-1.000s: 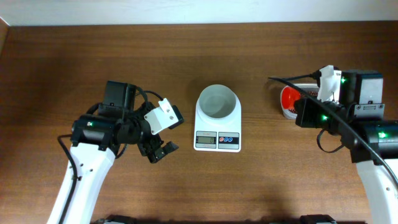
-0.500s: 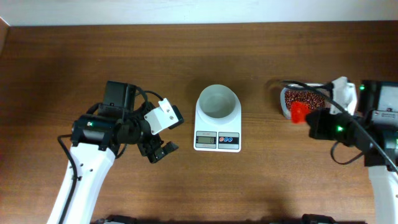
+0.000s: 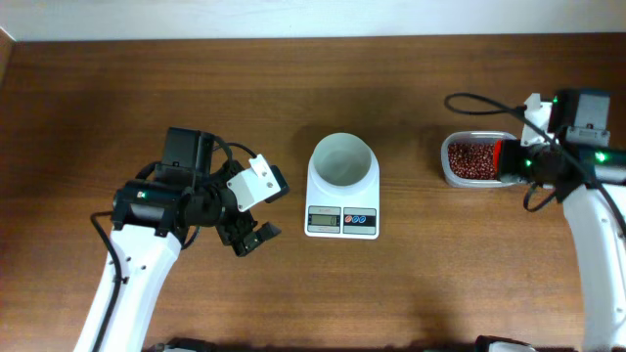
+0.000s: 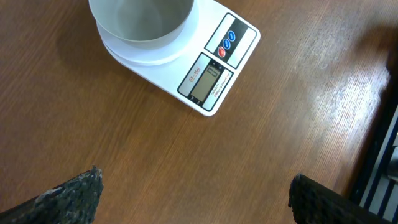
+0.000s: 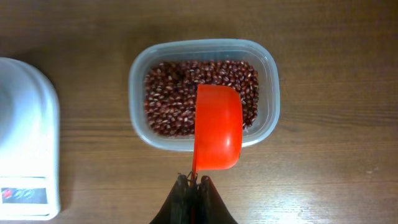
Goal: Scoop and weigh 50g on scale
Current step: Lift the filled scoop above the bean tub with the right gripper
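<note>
1. Looking down from overhead, the white scale (image 3: 342, 188) sits mid-frame on the brown table (image 3: 391, 78), with its round bowl (image 3: 341, 161) at the upper end and its display at the lower end.
2. The beans (image 3: 471, 159) lie in a clear tub (image 3: 445, 166) at the right of that frame, well apart from the scale.
3. The right wrist view alone shows the grip. The right gripper (image 5: 194, 182) has its jaws pressed together on the thin handle of an orange-red scoop (image 5: 217, 127). The scoop's cup lies over the lower right part of the heap of beans (image 5: 168, 99), across the tub's (image 5: 140, 62) near rim.
4. In the overhead view only a sliver of red shows at the right gripper (image 3: 509, 161), at the tub's right edge.
5. The left wrist view makes the display (image 4: 207, 81) and buttons (image 4: 227, 42) plain (the digits are too small to read). It shows the left gripper (image 4: 196, 193) with its jaws spread wide over bare wood, holding nothing.
6. Overhead, the left gripper (image 3: 249, 238) hangs lower left of the scale.
7. Count: one scale, one bowl, one tub, one scoop, one heap of many beans, two grippers.
</note>
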You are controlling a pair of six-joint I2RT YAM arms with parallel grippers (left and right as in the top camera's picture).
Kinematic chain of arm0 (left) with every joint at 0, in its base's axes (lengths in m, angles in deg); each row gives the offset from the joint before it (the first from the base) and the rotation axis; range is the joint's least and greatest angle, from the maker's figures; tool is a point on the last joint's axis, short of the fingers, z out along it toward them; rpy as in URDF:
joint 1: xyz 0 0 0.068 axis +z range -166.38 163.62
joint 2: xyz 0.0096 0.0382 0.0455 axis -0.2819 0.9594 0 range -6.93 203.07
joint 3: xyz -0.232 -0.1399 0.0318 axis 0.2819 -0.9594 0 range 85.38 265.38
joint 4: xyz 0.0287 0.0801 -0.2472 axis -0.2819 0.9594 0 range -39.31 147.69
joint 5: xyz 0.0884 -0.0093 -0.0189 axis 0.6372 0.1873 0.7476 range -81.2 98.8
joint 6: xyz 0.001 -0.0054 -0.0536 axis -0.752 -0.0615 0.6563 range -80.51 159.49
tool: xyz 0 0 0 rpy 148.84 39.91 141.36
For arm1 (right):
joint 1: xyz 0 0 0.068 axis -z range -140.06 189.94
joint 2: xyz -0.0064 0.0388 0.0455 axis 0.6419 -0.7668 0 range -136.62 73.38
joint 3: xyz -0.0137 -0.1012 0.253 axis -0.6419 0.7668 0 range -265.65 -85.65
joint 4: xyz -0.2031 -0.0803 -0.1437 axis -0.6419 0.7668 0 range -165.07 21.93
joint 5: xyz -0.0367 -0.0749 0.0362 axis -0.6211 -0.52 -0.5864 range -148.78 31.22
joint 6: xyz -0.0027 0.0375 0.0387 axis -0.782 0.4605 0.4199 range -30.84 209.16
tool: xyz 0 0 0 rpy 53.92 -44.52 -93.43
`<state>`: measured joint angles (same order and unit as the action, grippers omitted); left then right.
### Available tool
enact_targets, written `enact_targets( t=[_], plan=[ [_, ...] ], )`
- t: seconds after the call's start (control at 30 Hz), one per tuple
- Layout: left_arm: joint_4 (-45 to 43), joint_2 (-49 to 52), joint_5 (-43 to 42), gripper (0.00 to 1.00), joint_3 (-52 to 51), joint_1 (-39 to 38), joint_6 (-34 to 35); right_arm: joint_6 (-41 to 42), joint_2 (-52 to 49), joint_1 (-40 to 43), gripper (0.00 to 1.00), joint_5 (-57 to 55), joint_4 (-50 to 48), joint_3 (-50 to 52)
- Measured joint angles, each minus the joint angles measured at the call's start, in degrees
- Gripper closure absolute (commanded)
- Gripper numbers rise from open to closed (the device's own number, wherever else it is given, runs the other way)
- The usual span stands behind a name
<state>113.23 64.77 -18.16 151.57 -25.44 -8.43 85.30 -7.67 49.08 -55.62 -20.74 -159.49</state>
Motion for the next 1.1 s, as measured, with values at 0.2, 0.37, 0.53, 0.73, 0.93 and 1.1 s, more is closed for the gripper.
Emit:
enact_targets(
  t=[0.2,0.37,0.53,0.73,0.93,1.1],
  plan=[
    [0.0,0.0,0.0,0.01,0.0,0.0,0.0,-1.3,-7.6,0.0,0.96,-1.9,-4.2,0.0],
    [0.0,0.0,0.0,0.01,0.0,0.0,0.0,-2.2,-13.1,0.0,0.96,-3.1,-5.2,0.0],
    [0.0,0.0,0.0,0.01,0.0,0.0,0.0,-2.4,-13.9,0.0,0.96,-3.3,-5.0,0.0],
    [0.0,0.0,0.0,0.01,0.0,0.0,0.0,-2.6,-16.7,3.5,0.96,3.1,-4.9,-0.4],
    [0.0,0.0,0.0,0.01,0.0,0.0,0.0,-2.6,-20.0,4.8,0.96,12.4,-4.9,-0.6],
    [0.0,0.0,0.0,0.01,0.0,0.0,0.0,-2.6,-20.6,7.5,0.96,18.0,-4.7,-0.6]
  ],
)
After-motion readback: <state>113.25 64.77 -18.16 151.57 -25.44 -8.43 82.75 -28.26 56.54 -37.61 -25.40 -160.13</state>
